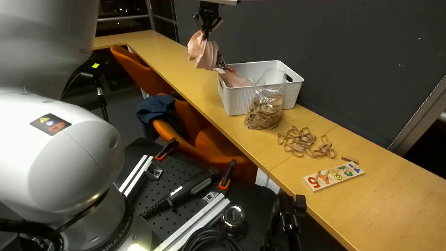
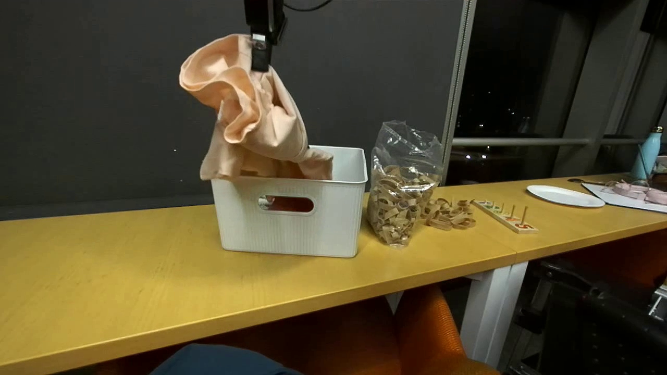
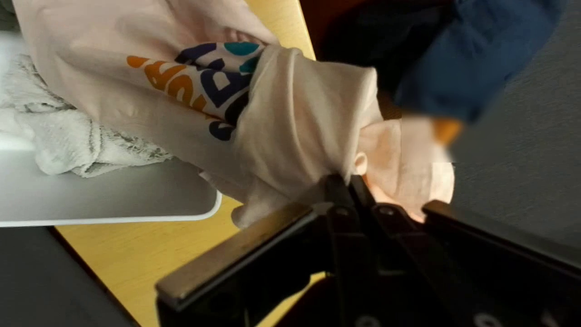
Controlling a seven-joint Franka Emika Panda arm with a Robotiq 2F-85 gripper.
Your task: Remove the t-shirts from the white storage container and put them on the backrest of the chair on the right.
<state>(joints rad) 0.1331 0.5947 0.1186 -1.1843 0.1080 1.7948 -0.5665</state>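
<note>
My gripper [image 1: 206,37] is shut on a pale pink t-shirt [image 1: 200,54] above the end of the white storage container [image 1: 240,101]. The t-shirt hangs bunched from the fingertips, and its lower part still lies over the rim and inside the container [image 2: 292,237]. The wrist view shows the fingertips [image 3: 347,179] pinching the t-shirt [image 3: 304,109], which has a coloured print. A whitish lacy cloth [image 3: 95,141] lies in the container there. An orange chair [image 1: 219,146] stands by the table with a dark blue garment [image 1: 155,106] over its backrest. Another orange chair [image 1: 139,71] stands farther back.
A clear bag of tan loops [image 1: 266,108] stands against the container's side. Loose loops [image 1: 301,141] and a wooden number board [image 1: 334,176] lie on the table [image 1: 393,202]. A dark partition [image 1: 348,62] runs behind. A white plate [image 2: 565,196] lies farther along.
</note>
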